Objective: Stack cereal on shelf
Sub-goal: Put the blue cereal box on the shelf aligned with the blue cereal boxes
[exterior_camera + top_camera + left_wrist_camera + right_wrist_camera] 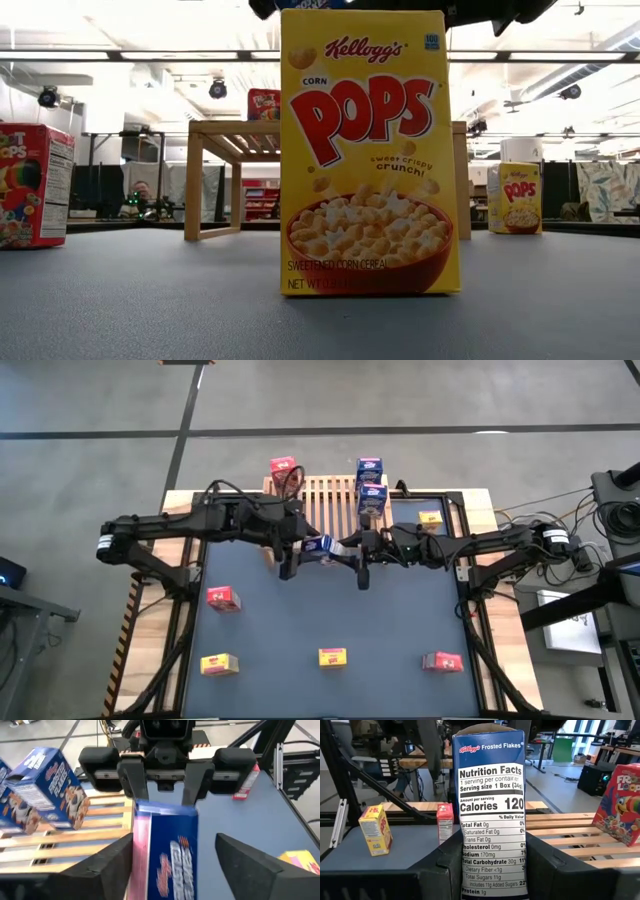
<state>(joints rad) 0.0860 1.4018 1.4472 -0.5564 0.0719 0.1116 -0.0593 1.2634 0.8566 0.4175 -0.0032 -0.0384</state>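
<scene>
I work in an open lab hall: concrete floor, ceiling strip lights, my dark table on a metal frame, cabled equipment beside it, benches behind.
</scene>
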